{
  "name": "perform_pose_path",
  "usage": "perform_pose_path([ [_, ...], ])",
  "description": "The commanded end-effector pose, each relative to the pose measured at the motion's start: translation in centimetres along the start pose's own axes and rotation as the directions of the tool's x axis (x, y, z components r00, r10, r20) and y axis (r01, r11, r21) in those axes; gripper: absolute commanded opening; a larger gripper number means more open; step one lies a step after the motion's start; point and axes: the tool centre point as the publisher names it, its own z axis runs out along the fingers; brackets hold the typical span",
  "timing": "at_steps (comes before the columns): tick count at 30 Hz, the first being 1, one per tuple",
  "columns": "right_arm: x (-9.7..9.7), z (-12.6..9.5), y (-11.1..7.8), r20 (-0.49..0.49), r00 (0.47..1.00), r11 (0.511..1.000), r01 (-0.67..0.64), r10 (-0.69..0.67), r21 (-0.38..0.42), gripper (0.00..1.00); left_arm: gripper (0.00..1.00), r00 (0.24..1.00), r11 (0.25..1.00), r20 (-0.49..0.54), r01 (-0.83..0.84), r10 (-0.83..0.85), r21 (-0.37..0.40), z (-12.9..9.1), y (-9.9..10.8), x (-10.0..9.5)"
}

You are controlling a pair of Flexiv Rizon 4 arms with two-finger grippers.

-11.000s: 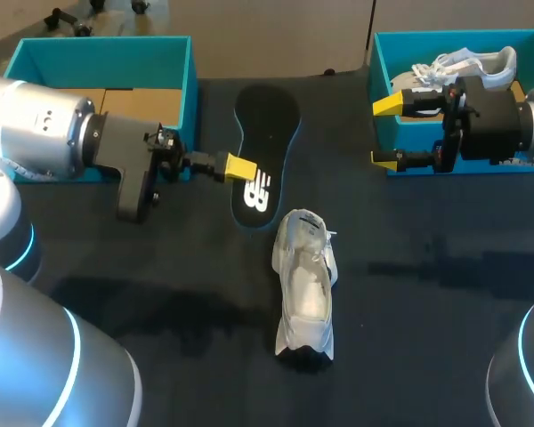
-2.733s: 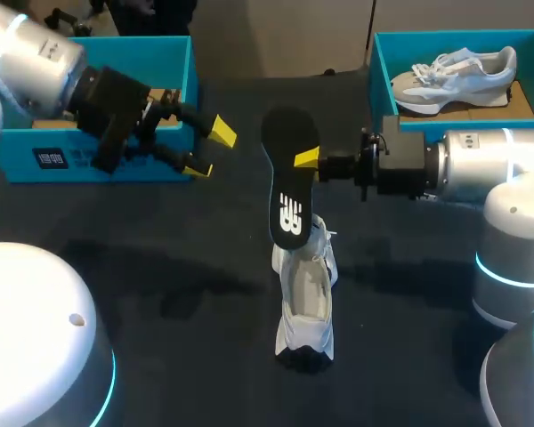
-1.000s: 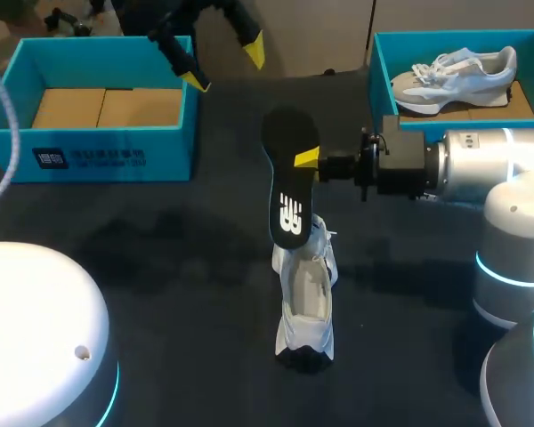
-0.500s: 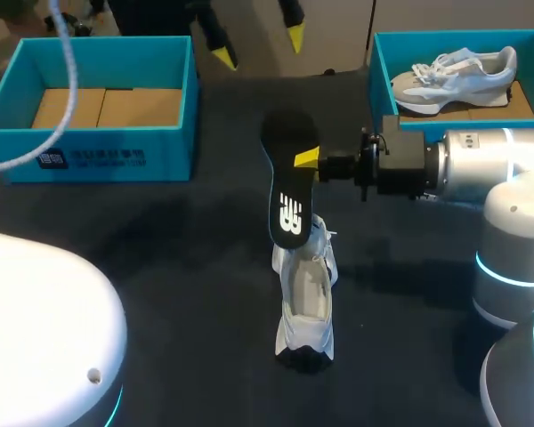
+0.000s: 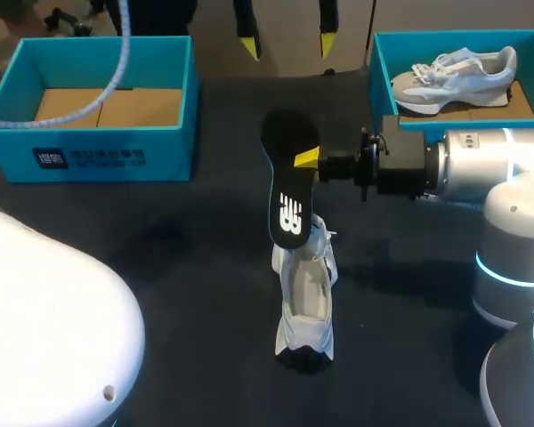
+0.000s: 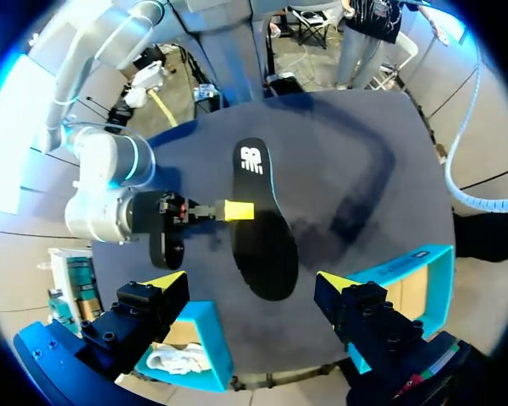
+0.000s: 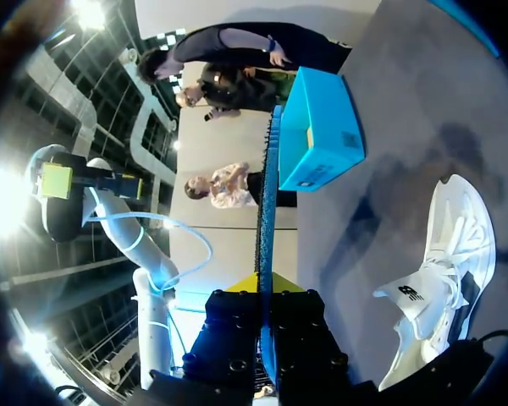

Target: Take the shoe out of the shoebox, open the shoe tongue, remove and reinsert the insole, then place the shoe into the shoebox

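Black insole (image 5: 287, 178), pinched by its edge in the right hand (image 5: 307, 158) above the white shoe (image 5: 306, 298) on the desk (image 5: 160, 267) — left hand (image 5: 287, 44) wide open, empty — may buckle if pushed in crooked.

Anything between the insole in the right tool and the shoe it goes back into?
Nothing visible. The insole, held in the right tool, has its lower end close by the white shoe. The left tool is open, well off near the table's far edge.
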Motion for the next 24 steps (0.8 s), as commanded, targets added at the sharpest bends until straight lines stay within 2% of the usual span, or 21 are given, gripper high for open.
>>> perform_pose_path([
  [1,-0.1,0.2,0.0,0.001,1.000,1.000,0.000,0.000,-0.002,0.00,1.00,0.996,1.000,-0.089,0.005,-0.006,-0.010,0.0,-0.2,-0.3],
  [11,-0.1,0.2,0.0,0.001,1.000,1.000,0.000,0.000,-0.002,0.00,1.00,1.000,1.000,-0.025,0.006,-0.006,-0.013,0.4,-0.4,-0.3],
  [18,-0.1,0.2,0.0,0.001,1.000,1.000,0.000,0.000,-0.002,0.00,1.00,0.986,0.998,0.169,-0.003,0.013,-0.065,0.4,-2.3,0.1],
  [24,-0.1,0.2,0.0,0.001,1.000,1.000,0.000,0.000,-0.002,0.00,1.00,0.937,0.995,0.350,0.032,0.002,-0.091,0.1,-3.7,2.0],
])
